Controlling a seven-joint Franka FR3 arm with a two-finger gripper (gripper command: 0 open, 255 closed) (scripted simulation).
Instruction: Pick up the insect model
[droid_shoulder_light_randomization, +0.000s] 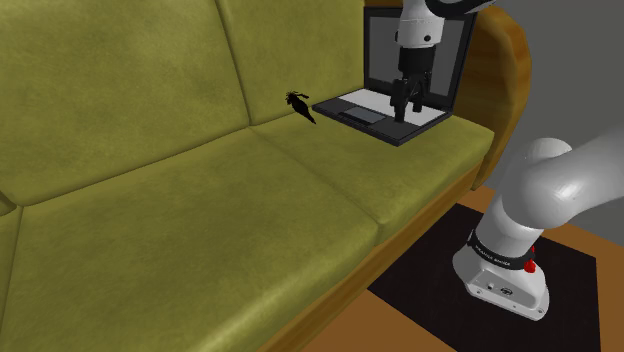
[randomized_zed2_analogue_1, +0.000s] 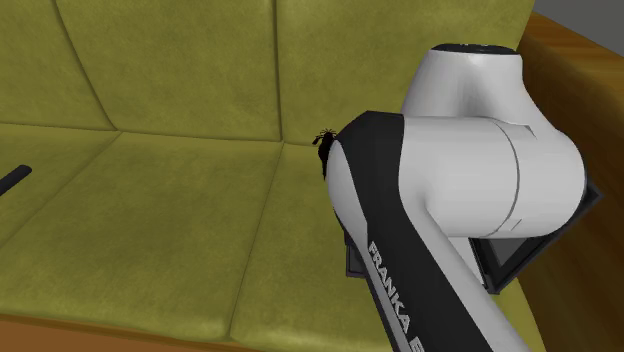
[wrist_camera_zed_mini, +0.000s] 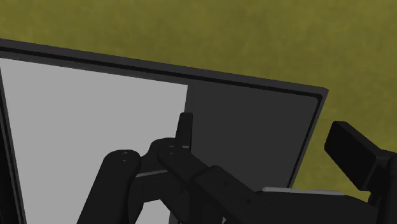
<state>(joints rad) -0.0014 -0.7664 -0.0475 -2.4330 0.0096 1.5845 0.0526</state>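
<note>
The insect model (droid_shoulder_light_randomization: 300, 105) is small and black and lies on the olive sofa seat (droid_shoulder_light_randomization: 200, 230), close to the backrest and just off the open laptop's (droid_shoulder_light_randomization: 385, 112) corner toward the shoulder view's left. In the second exterior view the insect model (randomized_zed2_analogue_1: 323, 138) peeks out beside my arm. My gripper (droid_shoulder_light_randomization: 404, 108) hangs over the laptop keyboard, pointing down, a short way from the insect toward that view's right. In the wrist view the gripper (wrist_camera_zed_mini: 267, 130) is open with nothing between its fingers (wrist_camera_zed_mini: 184, 127), above the laptop (wrist_camera_zed_mini: 254, 121).
The sofa's wooden armrest (droid_shoulder_light_randomization: 505, 60) rises just beyond the laptop. My stand sits on a dark mat (droid_shoulder_light_randomization: 470, 310) on the floor beside the sofa. A thin black object (randomized_zed2_analogue_1: 12, 180) lies on the seat at the second exterior view's left edge.
</note>
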